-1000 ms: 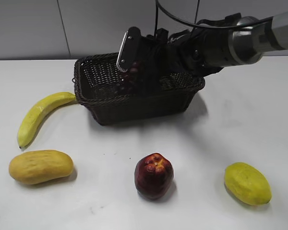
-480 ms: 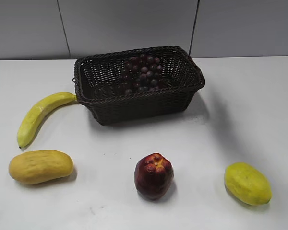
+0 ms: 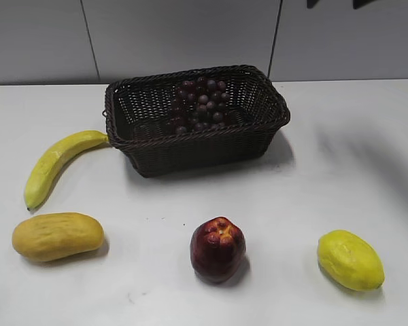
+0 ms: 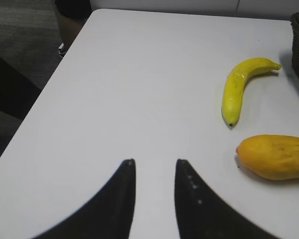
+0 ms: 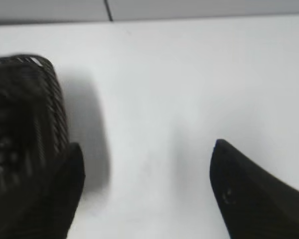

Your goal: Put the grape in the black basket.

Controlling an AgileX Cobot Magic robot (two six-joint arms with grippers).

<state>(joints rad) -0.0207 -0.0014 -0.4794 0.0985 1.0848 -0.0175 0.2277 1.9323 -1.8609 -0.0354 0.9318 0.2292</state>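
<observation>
The grape [image 3: 200, 103] sits inside the black basket [image 3: 190, 146], upper centre of the exterior view, toward the back wall, w/ no gripper touching it. So I judge the placing done; what's left is only the retreat. To do that well I'd lift the right arm straight up and away, clear of the braided rim, so nothing nudges the basket or drags the bunch out.

Right gripper [image 5: 147, 172]: jaws spread wide, empty, above bare table [image 5: 189, 74] just right of the basket corner at the left of its wrist view. Blurred pic, tho.

Left gripper [image 4: 153, 172]: fingers apart by a narrow gap, holding nothing, over the table w/ banana [image 4: 241, 87] and mango [image 4: 274, 157] at the right of its view.
</observation>
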